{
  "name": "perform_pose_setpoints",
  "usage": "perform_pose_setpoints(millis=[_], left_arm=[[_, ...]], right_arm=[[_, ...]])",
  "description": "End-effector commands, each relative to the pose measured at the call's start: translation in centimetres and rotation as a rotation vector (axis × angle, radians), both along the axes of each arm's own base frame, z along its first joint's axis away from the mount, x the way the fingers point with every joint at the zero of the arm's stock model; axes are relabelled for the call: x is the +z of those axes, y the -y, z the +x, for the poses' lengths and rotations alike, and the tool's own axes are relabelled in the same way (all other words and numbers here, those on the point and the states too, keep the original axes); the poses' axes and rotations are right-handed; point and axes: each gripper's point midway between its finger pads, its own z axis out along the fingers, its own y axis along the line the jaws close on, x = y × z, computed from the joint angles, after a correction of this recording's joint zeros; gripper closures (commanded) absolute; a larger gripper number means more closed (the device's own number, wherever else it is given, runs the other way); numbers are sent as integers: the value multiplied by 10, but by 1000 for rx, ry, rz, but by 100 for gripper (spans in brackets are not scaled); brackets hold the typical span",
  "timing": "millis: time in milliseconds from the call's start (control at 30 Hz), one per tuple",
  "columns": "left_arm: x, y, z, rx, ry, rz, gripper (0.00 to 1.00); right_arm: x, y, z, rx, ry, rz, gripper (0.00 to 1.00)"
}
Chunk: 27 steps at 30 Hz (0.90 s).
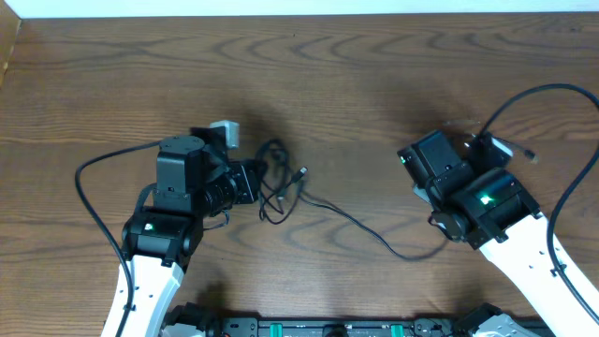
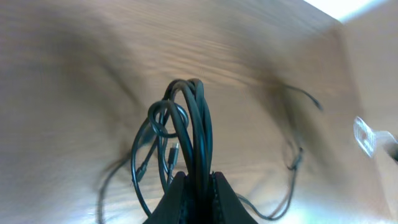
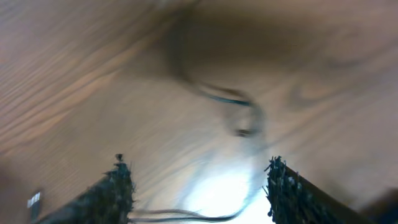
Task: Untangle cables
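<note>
A bundle of thin black cables (image 1: 276,183) loops left of the table's middle. My left gripper (image 1: 255,183) is shut on it. In the left wrist view the loops (image 2: 186,118) rise out of the closed left gripper (image 2: 197,177), with small plugs hanging among them. One black strand (image 1: 360,223) runs right along the table toward my right arm. The right gripper (image 1: 423,159) hovers over the table at the right. The right wrist view is blurred: the right gripper (image 3: 196,171) stands open, a thin strand (image 3: 186,216) lies low between its fingers, and a curled cable end (image 3: 239,102) lies beyond.
The brown wooden table (image 1: 374,75) ends at a pale far edge (image 1: 299,14). Thick black arm wires (image 1: 533,94) arc beside the left arm (image 1: 89,187) and over the right arm. A small clear piece (image 2: 365,135) shows at the right of the left wrist view.
</note>
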Motion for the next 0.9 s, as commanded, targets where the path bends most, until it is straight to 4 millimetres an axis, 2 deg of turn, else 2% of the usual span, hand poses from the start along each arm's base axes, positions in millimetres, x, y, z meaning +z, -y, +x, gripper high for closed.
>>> perform_pose_setpoints(millis=[0, 33, 133, 233, 300, 467, 700, 767, 867], left_arm=[[20, 29, -18, -258, 106, -68, 92], [21, 30, -19, -273, 119, -67, 92], [24, 30, -17, -278, 142, -62, 92], [30, 34, -16, -299, 170, -82, 92], [38, 39, -19, -336, 193, -115, 92], [44, 43, -20, -361, 218, -136, 92], [56, 51, -27, -428, 251, -191, 92], [61, 54, -28, -447, 266, -211, 92], [68, 56, -29, -450, 265, -249, 92]], right_arm=[[-2, -33, 7, 229, -37, 77, 30], [1, -52, 13, 359, -26, 116, 28], [7, -82, 18, 558, 3, 179, 27], [15, -105, 19, 733, 35, 214, 27], [18, -113, 19, 810, 51, 219, 29], [20, -113, 23, 869, 69, 184, 32], [11, -95, 22, 821, 21, 178, 35], [5, -98, 18, 833, 5, 199, 36], [-7, -112, 11, 885, -7, 271, 36]])
